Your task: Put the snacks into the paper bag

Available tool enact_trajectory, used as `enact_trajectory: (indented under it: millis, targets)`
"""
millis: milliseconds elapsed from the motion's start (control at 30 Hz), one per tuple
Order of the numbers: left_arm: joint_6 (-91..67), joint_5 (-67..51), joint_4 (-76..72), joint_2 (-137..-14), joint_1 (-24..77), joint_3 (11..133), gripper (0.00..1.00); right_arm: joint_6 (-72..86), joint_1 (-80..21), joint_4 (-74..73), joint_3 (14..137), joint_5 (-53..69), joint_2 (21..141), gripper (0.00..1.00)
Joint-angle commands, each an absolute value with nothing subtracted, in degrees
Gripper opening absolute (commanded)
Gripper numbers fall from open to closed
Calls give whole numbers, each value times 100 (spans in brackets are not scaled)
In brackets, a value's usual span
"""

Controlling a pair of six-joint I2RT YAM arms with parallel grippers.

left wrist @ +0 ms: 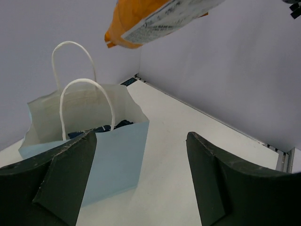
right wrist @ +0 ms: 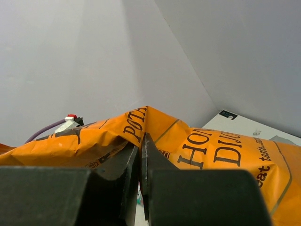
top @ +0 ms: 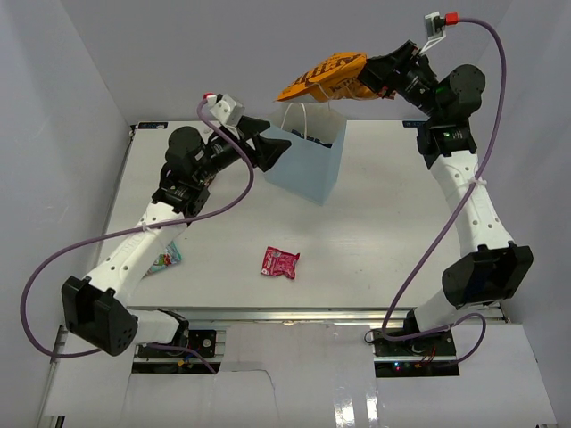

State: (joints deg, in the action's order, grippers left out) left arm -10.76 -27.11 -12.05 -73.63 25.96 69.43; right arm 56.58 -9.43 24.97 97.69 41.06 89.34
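Observation:
The light blue paper bag (top: 305,163) stands upright at the back of the table, with a dark blue packet (left wrist: 101,129) inside. My right gripper (top: 375,78) is shut on the orange chip bag (top: 323,77) and holds it in the air above the bag's opening; the chip bag also shows in the right wrist view (right wrist: 211,146). My left gripper (top: 275,152) is open, its fingers at the bag's left side, both clear of the bag (left wrist: 113,160). A pink-red packet (top: 278,262) lies on the table in front. A green packet (top: 166,259) lies under my left arm.
White walls enclose the table on the left, back and right. The table's front edge (top: 294,312) runs just above the arm bases.

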Motion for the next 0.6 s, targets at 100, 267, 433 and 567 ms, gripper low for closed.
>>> enact_trajectory:
  millis: [100, 267, 433, 567]
  targets:
    - [-1142, -3366, -2091, -7786, 2593, 7566, 87, 5915, -1089, 3111, 9703, 3982, 8877, 8]
    - [-1388, -3489, -2364, -8199, 2619, 8032, 87, 5880, -1195, 3146, 9677, 3999, 8982, 8]
    - [-1608, -3516, -2557, -8674, 2663, 8559, 87, 5854, -1292, 3225, 9580, 3990, 9070, 8]
    - [-1854, -3419, -2803, -8903, 2672, 8797, 86, 5827, -1371, 3357, 9528, 4034, 9132, 8]
